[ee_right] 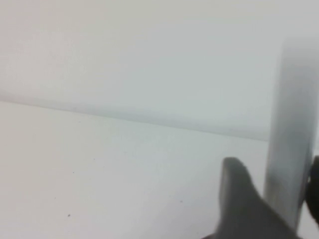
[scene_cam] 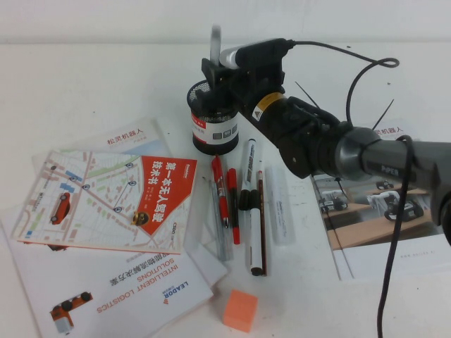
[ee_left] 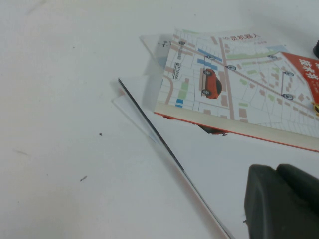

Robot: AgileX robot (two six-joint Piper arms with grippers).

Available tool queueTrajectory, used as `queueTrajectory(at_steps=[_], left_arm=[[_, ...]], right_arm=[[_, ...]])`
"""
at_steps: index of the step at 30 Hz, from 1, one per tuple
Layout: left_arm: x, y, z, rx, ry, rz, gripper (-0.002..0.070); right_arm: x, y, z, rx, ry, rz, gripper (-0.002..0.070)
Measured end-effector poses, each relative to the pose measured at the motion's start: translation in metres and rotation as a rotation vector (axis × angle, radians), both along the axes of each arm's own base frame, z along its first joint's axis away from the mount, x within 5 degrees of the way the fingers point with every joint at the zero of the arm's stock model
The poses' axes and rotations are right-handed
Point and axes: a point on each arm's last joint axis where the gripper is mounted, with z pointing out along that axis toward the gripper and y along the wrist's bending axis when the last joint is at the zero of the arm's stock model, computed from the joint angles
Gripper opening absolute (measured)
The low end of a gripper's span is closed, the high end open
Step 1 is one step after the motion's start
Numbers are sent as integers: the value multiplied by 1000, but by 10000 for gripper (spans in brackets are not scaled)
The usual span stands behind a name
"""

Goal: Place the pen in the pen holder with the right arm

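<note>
High view: right gripper (scene_cam: 213,68), chunky matte black, sits right over the round wire-mesh pen holder (scene_cam: 215,118), opened around the slim pen (scene_cam: 215,42) dropping upright between its fingers. Left gripper (ee_left: 281,201) near the glossy map booklet (ee_left: 239,87); can't tell its state.

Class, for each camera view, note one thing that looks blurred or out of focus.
High view: the slim white pen above the round black mesh pen holder, in the right gripper, is smeared. Right wrist view: pen and jaws are soft. Left wrist view: the left gripper is a dark blur.
</note>
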Motion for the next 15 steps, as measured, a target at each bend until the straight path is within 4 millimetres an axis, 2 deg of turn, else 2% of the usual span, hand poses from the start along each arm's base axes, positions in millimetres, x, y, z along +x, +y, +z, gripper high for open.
queueTrajectory(at_steps=[3,6,7,11,15], left_arm=[[0,0,0,0,0,0,-2],[0,0,0,0,0,0,-3],[0,0,0,0,0,0,-2],[0,0,0,0,0,0,-3],[0,0,0,0,0,0,-3]], right_arm=[[0,0,1,-1,6,-1,297],[-3,-2,14,-9,45,-6,281],[-5,-4,25,-8,57,-9,256],[-24,-17,80,-47,144,-31,60],[-58,-39,131,-34,126,-37,-3]])
